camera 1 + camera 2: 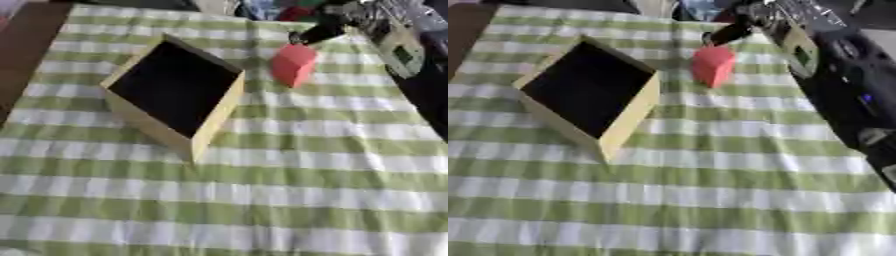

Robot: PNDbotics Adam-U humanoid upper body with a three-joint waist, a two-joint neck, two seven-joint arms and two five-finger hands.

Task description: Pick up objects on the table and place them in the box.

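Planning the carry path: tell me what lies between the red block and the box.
Only bare striped cloth lies between the red block and the box, shown in the left eye view.

A green-and-white striped tablecloth [289,200] is covering the table and filling nearly the whole view. A strip of dark reddish-brown table top is showing past the cloth's left edge. Blurred, colourful clutter [271,9] is lying beyond the far edge, too indistinct to make out.

cloth table cover [306,175]; matt wooden box [214,120].
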